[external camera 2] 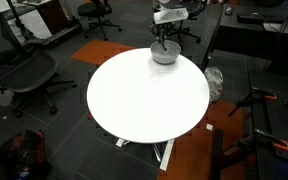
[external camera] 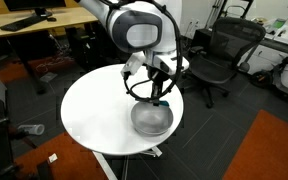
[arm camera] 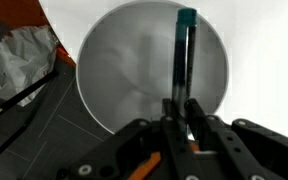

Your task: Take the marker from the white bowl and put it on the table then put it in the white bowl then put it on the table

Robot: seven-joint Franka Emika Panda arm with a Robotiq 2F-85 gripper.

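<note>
The white bowl sits near the edge of the round white table; it also shows in an exterior view and fills the wrist view. My gripper hangs straight above the bowl, shut on the marker. The marker is a slim dark stick with a teal tip, held lengthwise between the fingers and pointing out over the bowl. In an exterior view its teal end shows just below the fingers. The gripper also shows above the bowl in an exterior view.
Black office chairs stand round the table, and a light-wood desk is at the back. A crumpled plastic bag lies on the dark floor beside the table edge. The table top stretches wide away from the bowl.
</note>
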